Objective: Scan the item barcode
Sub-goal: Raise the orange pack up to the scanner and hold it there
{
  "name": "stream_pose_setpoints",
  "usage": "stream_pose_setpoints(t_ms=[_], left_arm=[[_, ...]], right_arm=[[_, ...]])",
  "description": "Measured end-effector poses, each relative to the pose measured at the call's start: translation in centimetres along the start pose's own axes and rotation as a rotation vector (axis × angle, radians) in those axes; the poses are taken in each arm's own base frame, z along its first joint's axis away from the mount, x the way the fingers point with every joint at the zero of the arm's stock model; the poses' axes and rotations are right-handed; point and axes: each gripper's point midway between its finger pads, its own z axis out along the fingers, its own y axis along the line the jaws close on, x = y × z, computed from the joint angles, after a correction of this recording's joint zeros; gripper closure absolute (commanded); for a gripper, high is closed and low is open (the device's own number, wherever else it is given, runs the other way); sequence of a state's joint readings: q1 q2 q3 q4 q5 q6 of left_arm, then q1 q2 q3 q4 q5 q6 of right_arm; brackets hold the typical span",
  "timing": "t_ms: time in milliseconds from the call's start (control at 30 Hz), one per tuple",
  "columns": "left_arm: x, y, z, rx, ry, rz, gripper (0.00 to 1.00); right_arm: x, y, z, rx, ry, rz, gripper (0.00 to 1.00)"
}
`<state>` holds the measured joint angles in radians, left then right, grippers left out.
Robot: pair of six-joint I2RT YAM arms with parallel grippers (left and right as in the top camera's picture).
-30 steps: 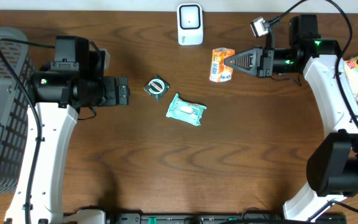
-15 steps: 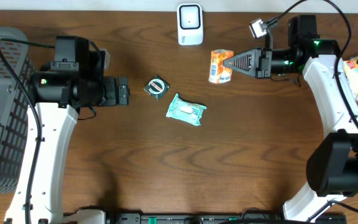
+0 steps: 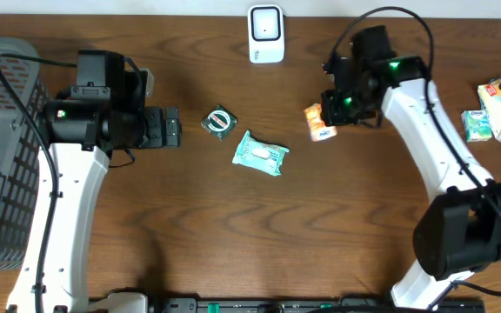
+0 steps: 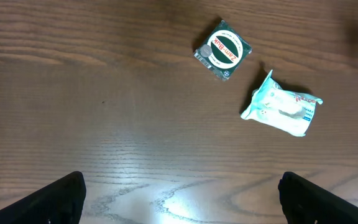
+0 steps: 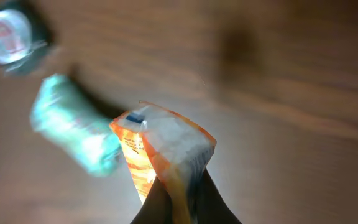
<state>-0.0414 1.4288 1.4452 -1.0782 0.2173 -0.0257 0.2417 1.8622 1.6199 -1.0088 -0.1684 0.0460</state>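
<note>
Right wrist view: your right end effector [image 5: 180, 190] clamps the orange snack packet [image 5: 166, 146] by its crimped seam, above the table [image 5: 291, 93]. It looks light, soft and slippery, so hold that seam. Your left end effector [image 4: 188, 199] stands apart.

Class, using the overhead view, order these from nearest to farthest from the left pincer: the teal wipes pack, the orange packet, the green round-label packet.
1. Green round-label packet, just in front of the left pincer.
2. Teal wipes pack, mid-table.
3. Orange packet, farthest, on the right side.
</note>
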Motion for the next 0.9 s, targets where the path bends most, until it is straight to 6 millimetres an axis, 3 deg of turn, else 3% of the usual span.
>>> stream_pose_setpoints(t_ms=[100,300,567,767,900], left_arm=[[0.0,0.0,0.0,0.0,0.0,0.0,0.02],[0.0,0.0,0.0,0.0,0.0,0.0,0.02],[0.0,0.0,0.0,0.0,0.0,0.0,0.02],[0.0,0.0,0.0,0.0,0.0,0.0,0.02],[0.0,0.0,0.0,0.0,0.0,0.0,0.02]], right_arm=[[-1.5,0.0,0.1,0.095,-0.063,-0.045,0.99],[-4.5,2.6,0.3,0.138,-0.194,-0.14,0.99],[-10.4,5.1,-1.1,0.126,-0.449,-0.235,0.99],[-13.5,5.7,-0.9,0.136,-0.497,-0.28,0.99],[-17.1,6.2,-0.1,0.151,-0.541,-0.318,0.99]])
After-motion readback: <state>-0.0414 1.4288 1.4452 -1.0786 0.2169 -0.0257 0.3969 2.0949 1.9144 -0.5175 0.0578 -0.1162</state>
